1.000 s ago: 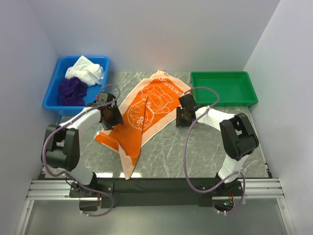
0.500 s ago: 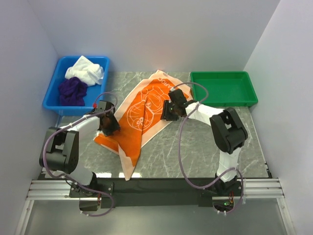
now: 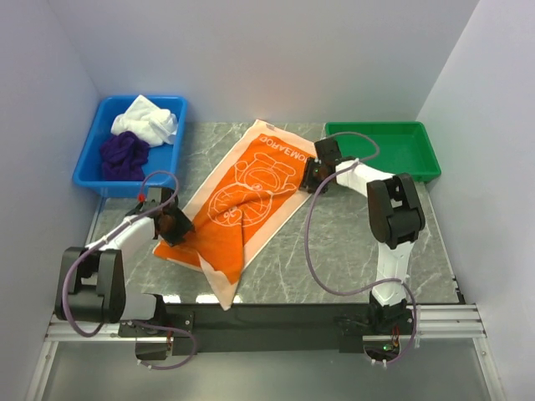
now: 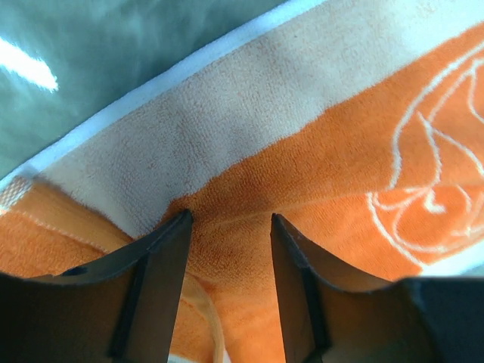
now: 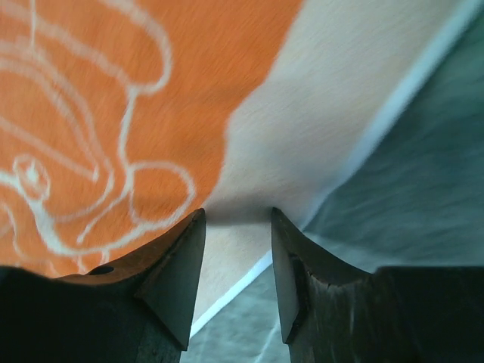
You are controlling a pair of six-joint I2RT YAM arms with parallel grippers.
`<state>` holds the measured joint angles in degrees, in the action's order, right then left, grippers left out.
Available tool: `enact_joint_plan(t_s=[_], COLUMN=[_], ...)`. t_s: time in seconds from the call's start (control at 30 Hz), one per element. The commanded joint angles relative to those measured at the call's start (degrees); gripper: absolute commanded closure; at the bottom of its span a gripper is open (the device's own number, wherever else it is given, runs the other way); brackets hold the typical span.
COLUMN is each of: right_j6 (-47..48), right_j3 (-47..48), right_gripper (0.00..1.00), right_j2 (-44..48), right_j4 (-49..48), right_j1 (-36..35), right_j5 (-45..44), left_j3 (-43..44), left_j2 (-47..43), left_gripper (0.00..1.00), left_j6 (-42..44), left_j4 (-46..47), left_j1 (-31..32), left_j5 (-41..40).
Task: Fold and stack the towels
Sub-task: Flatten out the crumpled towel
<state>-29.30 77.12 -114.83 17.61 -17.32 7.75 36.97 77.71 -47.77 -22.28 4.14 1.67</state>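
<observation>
We see the orange towel (image 3: 266,171) lying diagonally across the middle of the counter (image 3: 351,246). Left jaws are open over its edge toward the counter's left edge; right jaws are part open at its border toward the far-right corner.

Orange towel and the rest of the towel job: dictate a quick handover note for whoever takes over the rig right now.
The left gripper is half open over the orange towel, at its left side.
The right gripper is part open over the same towel's pale border, on the side near the green tray.
The orange towel lies diagonally on the table, its near end rumpled.
The white towel and purple towel sit bunched in the blue bin.
Done: nothing folded or stacked yet.
Left: fold all three, then stack.
</observation>
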Motion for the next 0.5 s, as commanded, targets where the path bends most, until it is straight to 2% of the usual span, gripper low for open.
enact_joint_plan(t_s=[0.0,0.17,0.23,0.37,0.47], right_j6=[3.5,6.6,7.4,9.8,10.8], right_j3=[5.7,16.5,17.4,11.9,5.2], right_gripper=[0.52,0.51,0.51,0.49,0.49], right_j2=[-2.1,-6.0,-5.2,2.3,7.3], right_j4=[4.3,9.7,10.5,7.3,6.9], right_j1=[2.0,2.3,1.7,-2.4,-7.8], right_j5=[-4.1,-5.6,-5.2,-4.9,-5.4], left_j3=[-5.1,-7.7,-6.9,-1.7,5.3], left_j2=[-1.9,-8.7,-11.3,-16.6,-16.1], left_gripper=[0.46,0.41,0.38,0.29,0.27], left_j6=[-2.5,-5.2,-5.6,-3.2,0.5], left_j4=[-4.2,-4.9,-7.1,-12.2,-15.8], left_j1=[-0.1,1.3,3.3,4.4,4.4], left_j5=[5.6,8.0,7.4,2.3,-4.2])
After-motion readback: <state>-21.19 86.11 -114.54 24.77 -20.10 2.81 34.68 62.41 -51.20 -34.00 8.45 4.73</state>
